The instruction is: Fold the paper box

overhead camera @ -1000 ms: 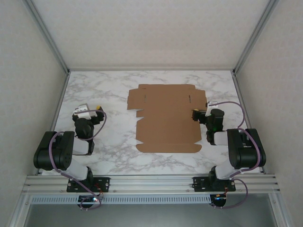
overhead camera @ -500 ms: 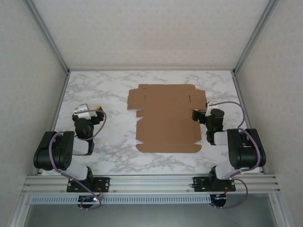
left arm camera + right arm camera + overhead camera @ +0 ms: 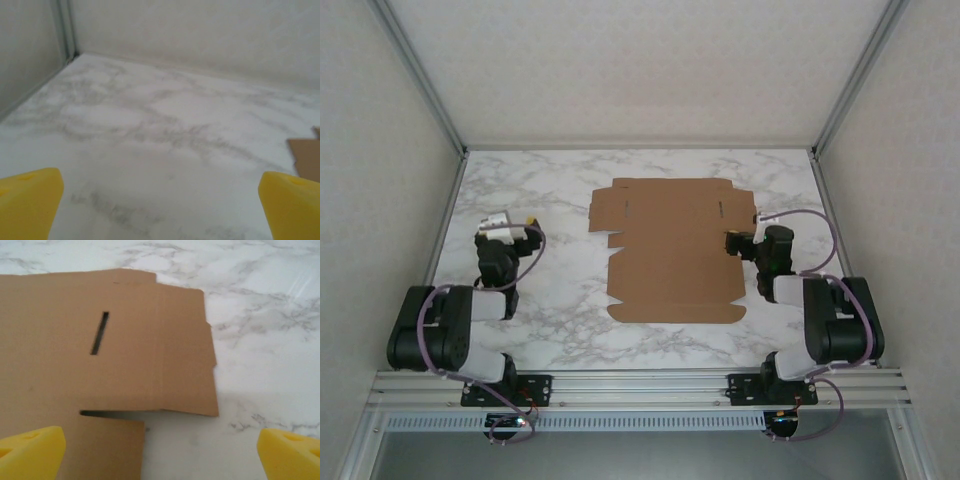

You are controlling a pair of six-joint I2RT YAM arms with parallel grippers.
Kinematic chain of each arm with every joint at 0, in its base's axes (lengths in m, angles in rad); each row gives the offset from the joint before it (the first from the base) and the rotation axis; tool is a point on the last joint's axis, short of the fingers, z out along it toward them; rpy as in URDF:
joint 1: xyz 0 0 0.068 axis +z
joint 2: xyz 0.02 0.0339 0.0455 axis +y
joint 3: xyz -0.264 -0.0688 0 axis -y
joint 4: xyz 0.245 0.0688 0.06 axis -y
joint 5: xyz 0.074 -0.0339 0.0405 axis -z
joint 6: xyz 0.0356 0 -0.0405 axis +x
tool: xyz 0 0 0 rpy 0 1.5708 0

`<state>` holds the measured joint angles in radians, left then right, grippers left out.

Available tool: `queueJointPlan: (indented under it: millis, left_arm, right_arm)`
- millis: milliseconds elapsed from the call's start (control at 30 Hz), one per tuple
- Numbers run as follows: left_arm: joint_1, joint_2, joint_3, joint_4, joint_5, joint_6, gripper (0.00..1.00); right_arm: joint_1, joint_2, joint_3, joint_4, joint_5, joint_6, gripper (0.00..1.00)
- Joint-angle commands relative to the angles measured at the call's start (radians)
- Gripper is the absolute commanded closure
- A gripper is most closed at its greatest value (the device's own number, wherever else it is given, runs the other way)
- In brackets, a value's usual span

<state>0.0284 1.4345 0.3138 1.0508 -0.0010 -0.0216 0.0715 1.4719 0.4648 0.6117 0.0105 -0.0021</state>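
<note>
The left arm has moved in the last second: its elbow has dropped back toward the near-left corner and the left gripper (image 3: pixel 526 222) now points a little further out across the marble table (image 3: pixel 540 190). It is still well apart from the paper box (image 3: pixel 670 250). Its wrist camera catches just a brown corner of the box at the right edge, and the yellow fingertips (image 3: pixel 27 197) sit wide apart with nothing between them.

The right arm has barely shifted. The right gripper (image 3: pixel 732 242) hangs at the box's right edge, jaws spread wide and empty, looking down on the side flap (image 3: pixel 185 355) with its narrow slot (image 3: pixel 99 333). Whether the fingers touch the cardboard is hard to say from above; probably not.

The blank itself has not stirred, so I judge folding has not begun (both arms seem to be lining up).

As for containers, there is none yet: the box lies flat and unfolded in the middle of the table, right of centre, with no walls raised and nothing on it.
</note>
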Motion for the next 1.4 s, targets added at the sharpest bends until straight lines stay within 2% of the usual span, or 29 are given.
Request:
queueJointPlan:
  millis: [0, 100, 167, 267, 333, 367, 400, 433, 467, 500, 533, 633, 733, 867, 1100, 1200, 1367]
  left_arm:
    - [-0.090, -0.173, 0.071, -0.126, -0.132, 0.018, 0.01]
    - [-0.232, -0.313, 0.138, -0.219, -0.135, 0.078, 0.01]
    - [-0.349, -0.380, 0.222, -0.344, -0.135, 0.095, 0.01]
    - [-0.503, -0.450, 0.343, -0.537, -0.232, 0.048, 0.01]
    - [-0.595, -0.479, 0.426, -0.684, -0.329, 0.011, 0.01]
    - [-0.610, -0.487, 0.463, -0.777, -0.347, -0.031, 0.01]
    - [-0.608, -0.487, 0.520, -0.908, -0.348, -0.112, 0.01]
    - [-0.602, -0.480, 0.563, -1.020, -0.350, -0.170, 0.01]
    - [-0.594, -0.465, 0.606, -1.100, -0.349, -0.181, 0.01]
    - [-0.588, -0.450, 0.616, -1.143, -0.404, -0.234, 0.01]
    - [-0.569, -0.438, 0.605, -1.168, -0.457, -0.342, 0.00]
    - [-0.491, -0.446, 0.540, -1.188, -0.272, -0.489, 0.01]
    - [-0.453, -0.451, 0.492, -1.207, -0.187, -0.530, 0.01]
    - [-0.444, -0.413, 0.480, -1.243, -0.168, -0.520, 0.00]
    - [-0.412, -0.337, 0.475, -1.205, -0.077, -0.565, 0.00]
    - [-0.410, -0.309, 0.488, -1.198, -0.054, -0.575, 0.00]
    - [-0.412, -0.257, 0.477, -1.143, 0.074, -0.609, 0.00]
  right_arm:
    - [0.071, -0.169, 0.128, -0.211, 0.068, -0.017, 0.01]
    - [0.153, -0.306, 0.226, -0.355, 0.072, 0.087, 0.01]
    - [0.261, -0.374, 0.339, -0.511, 0.076, 0.060, 0.01]
    - [0.365, -0.440, 0.487, -0.729, 0.085, 0.068, 0.01]
    - [0.377, -0.456, 0.617, -0.937, 0.192, 0.195, 0.01]
    - [0.376, -0.449, 0.678, -1.030, 0.268, 0.299, 0.01]
    - [0.372, -0.435, 0.758, -1.176, 0.342, 0.438, 0.01]
    - [0.360, -0.421, 0.829, -1.295, 0.345, 0.504, 0.01]
    - [0.341, -0.411, 0.854, -1.325, 0.310, 0.516, 0.01]
    - [0.311, -0.401, 0.848, -1.312, 0.250, 0.519, 0.01]
    - [0.295, -0.391, 0.832, -1.297, 0.181, 0.518, 0.02]
    - [0.285, -0.334, 0.825, -1.338, 0.118, 0.503, 0.01]
    - [0.293, -0.292, 0.772, -1.378, 0.181, 0.552, 0.01]
    - [0.292, -0.221, 0.683, -1.364, 0.063, 0.427, 0.01]
    - [0.271, -0.035, 0.618, -1.343, 0.152, 0.508, 0.01]
    - [0.262, 0.009, 0.580, -1.324, 0.128, 0.480, 0.01]
    - [0.191, 0.021, 0.518, -1.260, 0.043, 0.482, 0.01]
